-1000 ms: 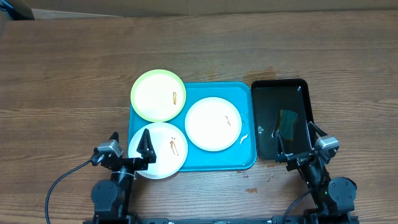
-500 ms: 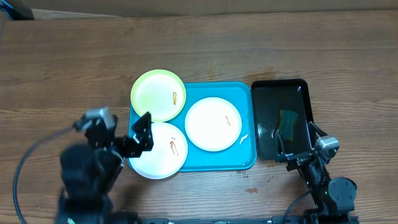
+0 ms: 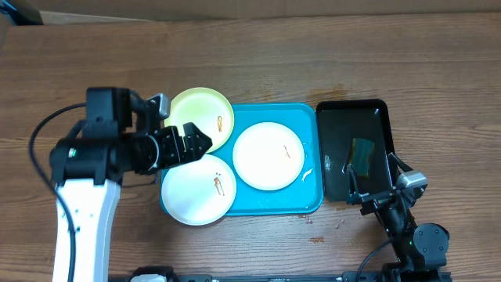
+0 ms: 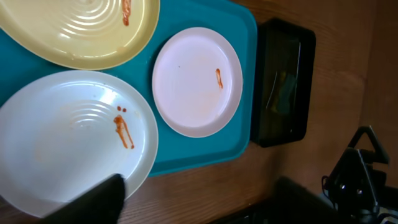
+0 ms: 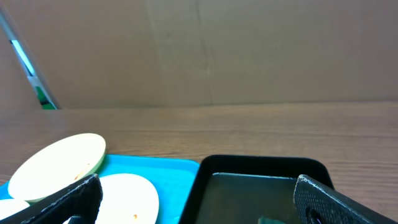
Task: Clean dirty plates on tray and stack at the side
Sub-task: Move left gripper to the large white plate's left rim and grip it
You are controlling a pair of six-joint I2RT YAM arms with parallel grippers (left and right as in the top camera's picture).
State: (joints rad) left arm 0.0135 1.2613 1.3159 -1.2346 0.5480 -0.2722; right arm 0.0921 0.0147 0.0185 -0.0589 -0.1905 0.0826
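- Three smeared plates sit on the blue tray (image 3: 310, 200) at the middle of the wooden worktop (image 3: 94, 63).
- The yellow-green plate (image 3: 196, 116) overhangs the tray's far left corner. It carries a brown-orange streak near its right edge.
- The near white plate (image 3: 196, 192) juts over the tray's left and near rims, just beside the yellow-green one. A short orange smear shows right of its centre.
- The centre white plate (image 3: 268, 154) lies wholly inside the tray, with a small smear on its right half.
- The left pincer (image 3: 194, 141) hangs above the seam between the yellow-green plate and the near white plate. Two dark fingers show in the wrist view; the jaws are spread.
- The right pincer (image 3: 373, 176) rests at the near end of the black tray (image 3: 320, 157), jaws spread wide and pinching nothing.
- The black tray sits just right of the blue tray and holds a greenish piece (image 3: 362, 154).
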